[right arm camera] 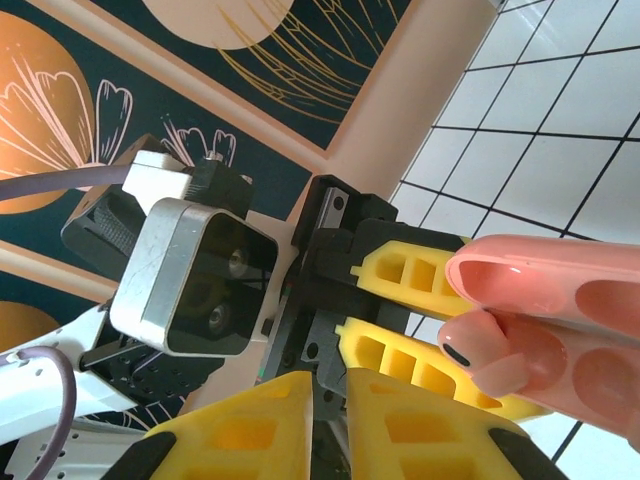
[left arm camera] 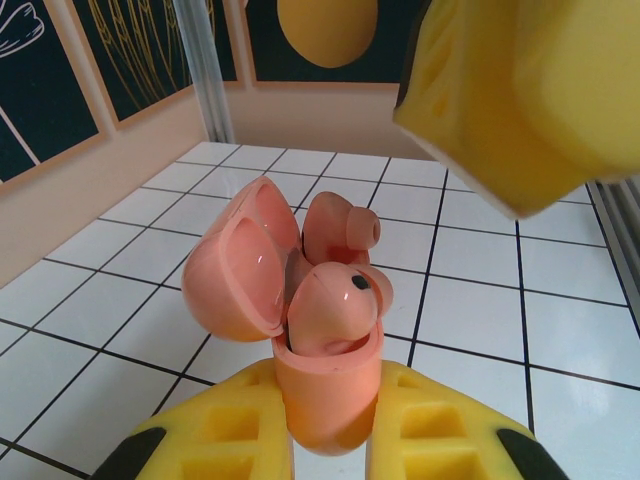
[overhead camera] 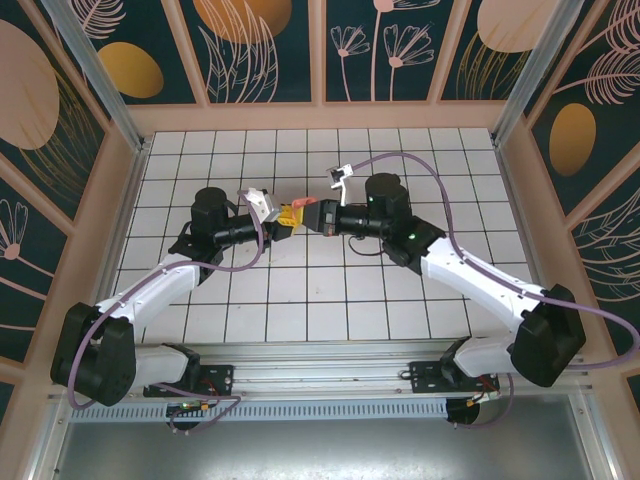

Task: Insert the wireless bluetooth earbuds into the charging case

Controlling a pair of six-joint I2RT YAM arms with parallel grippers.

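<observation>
Seating step: left end effector [left arm camera: 325,445] clamps open salmon-pink plastic case [left arm camera: 322,395], pale-pink plastic earbuds [left arm camera: 335,305] proud inside; part-open, empty right end effector [right arm camera: 328,392] alongside should press them home.

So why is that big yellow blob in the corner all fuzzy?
Left wrist view: that yellow finger sits too near the lens, so it blurs; the pink case is sharp. Right wrist view: a bright streak of glare runs along the case. Top view: evenly lit, crisp.

White tiled floor [overhead camera: 300,300] ringed by dark floral wall panels [overhead camera: 260,50].
</observation>
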